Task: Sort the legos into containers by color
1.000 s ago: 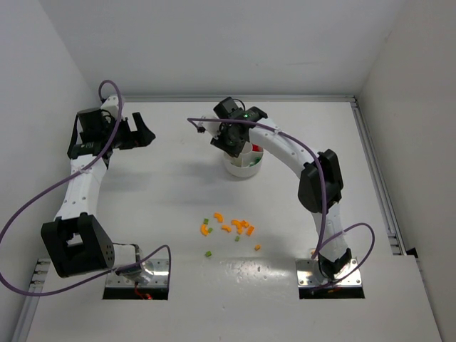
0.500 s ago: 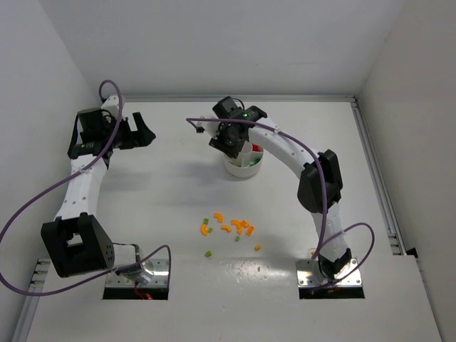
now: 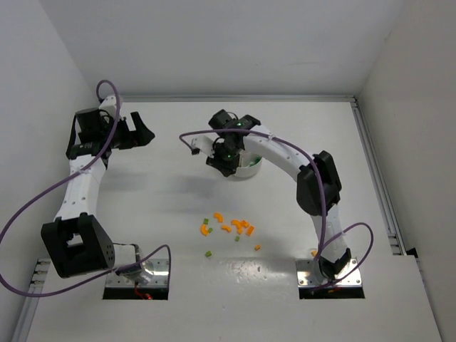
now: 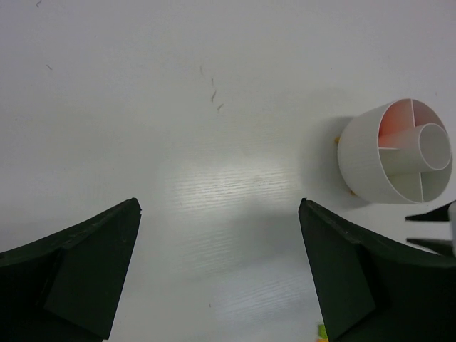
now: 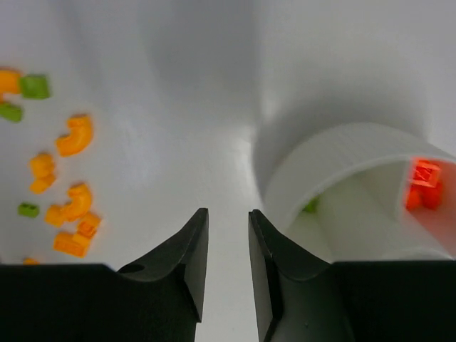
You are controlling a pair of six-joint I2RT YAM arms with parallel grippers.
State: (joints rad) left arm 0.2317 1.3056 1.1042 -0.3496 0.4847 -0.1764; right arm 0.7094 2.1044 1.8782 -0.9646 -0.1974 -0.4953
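The white round dish (image 3: 249,168) with its wedge containers stands at the table's back middle; it also shows in the left wrist view (image 4: 370,167). One container (image 5: 335,153) holds a red lego (image 5: 425,184), another a green lego (image 5: 311,206). My right gripper (image 3: 219,162) hangs just left of the dish, over bare table. Its jaws (image 5: 228,214) stand a narrow gap apart with nothing between them. Loose orange legos (image 3: 235,226) and green legos (image 5: 34,87) lie scattered mid-table. My left gripper (image 3: 146,133) is wide open (image 4: 219,206) at the back left, holding nothing.
One orange lego (image 3: 257,247) lies apart near the right arm's base (image 3: 331,274). White walls close the table at the left, back and right, and a metal rail (image 3: 377,185) runs along the right side.
My right gripper has swung from above the dish down to its left side, so the dish is partly covered by the wrist. The left arm has not moved.
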